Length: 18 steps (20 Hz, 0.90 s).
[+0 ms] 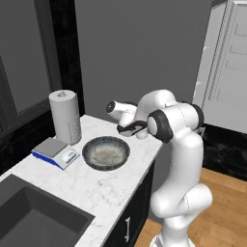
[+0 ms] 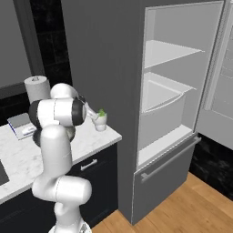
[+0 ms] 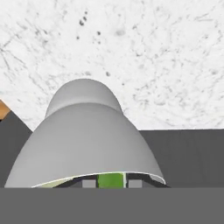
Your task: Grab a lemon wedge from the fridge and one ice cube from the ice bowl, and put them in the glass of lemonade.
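My claw hangs over the glass at the worktop's far right corner, lemon wedge at its rim, grip unclear; ice from the bowl remains.

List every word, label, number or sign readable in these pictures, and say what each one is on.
No text can be read anywhere.
The kitchen scale has a small pale panel on its front, too small and blurred to show any digits or marks.
The paper-towel roll, the ice bowl, the glass of lemonade and the fridge carry no lettering, label or brand.
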### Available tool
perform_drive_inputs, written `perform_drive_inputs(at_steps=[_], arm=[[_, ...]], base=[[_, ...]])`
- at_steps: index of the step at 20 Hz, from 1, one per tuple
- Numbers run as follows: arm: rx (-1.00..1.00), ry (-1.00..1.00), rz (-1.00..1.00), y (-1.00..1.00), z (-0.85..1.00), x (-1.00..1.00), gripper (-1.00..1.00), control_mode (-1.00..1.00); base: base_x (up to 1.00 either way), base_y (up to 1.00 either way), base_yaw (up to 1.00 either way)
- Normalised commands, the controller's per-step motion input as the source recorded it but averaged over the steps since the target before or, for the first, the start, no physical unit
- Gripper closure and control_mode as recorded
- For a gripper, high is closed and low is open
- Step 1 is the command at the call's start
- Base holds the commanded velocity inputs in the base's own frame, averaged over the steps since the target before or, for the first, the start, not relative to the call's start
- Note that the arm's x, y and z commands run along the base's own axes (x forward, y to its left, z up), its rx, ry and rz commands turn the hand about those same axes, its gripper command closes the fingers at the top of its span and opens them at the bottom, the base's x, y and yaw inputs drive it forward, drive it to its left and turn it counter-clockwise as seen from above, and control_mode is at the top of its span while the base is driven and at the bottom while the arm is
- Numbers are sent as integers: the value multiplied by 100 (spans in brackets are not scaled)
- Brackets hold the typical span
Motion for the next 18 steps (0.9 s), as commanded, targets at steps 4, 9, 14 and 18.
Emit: perform_drive_inputs(at_steps=[4, 9, 14, 18], arm=[[0, 0, 0, -8, 6, -12, -100, -100], [0, -5, 0, -2, 28, -27, -100, -100], [0, -16, 0, 0, 43, -39, -100, -100], [0, -13, 0, 2, 44, -70, -100, -100]], base=[[0, 0, 0], [0, 0, 0], [0, 0, 0], [0, 0, 0]])
